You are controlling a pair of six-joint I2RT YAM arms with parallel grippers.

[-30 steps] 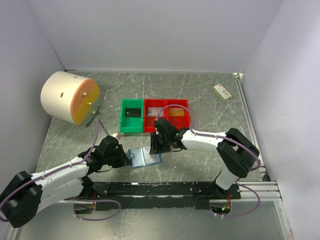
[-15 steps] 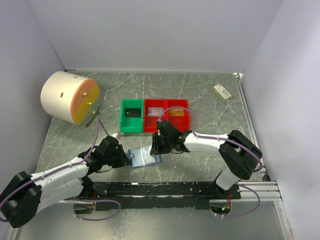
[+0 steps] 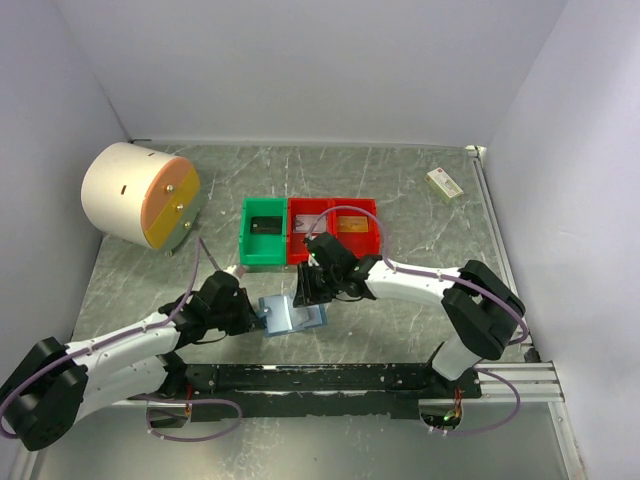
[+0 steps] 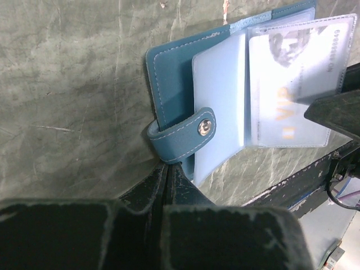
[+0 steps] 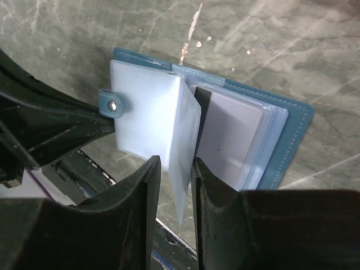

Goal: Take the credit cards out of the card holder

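The blue card holder [image 3: 292, 318] lies open on the table between the two arms. My left gripper [image 3: 256, 316] is shut at the holder's left edge, its jaws pinched on the snap strap [image 4: 185, 135]. A credit card [image 4: 289, 84] with pale lettering sits inside a clear sleeve. My right gripper [image 3: 304, 291] hangs over the holder. In the right wrist view its jaws [image 5: 175, 164] stand narrowly apart around one upright clear sleeve [image 5: 185, 135]. That sleeve leans on the right finger, with a gap on the left. Another card [image 5: 228, 135] shows in the sleeves lying on the blue cover [image 5: 293, 135].
A green bin [image 3: 264, 236] and two red bins [image 3: 336, 226] stand just behind the holder, each with something flat inside. A white drum with an orange face [image 3: 135, 195] is at the back left. A small cream box [image 3: 444, 182] lies at the back right. A black rail [image 3: 330, 380] runs along the near edge.
My right gripper's jaws have narrowed around the sleeve and it has shifted slightly left. The left arm and the holder have stayed put.
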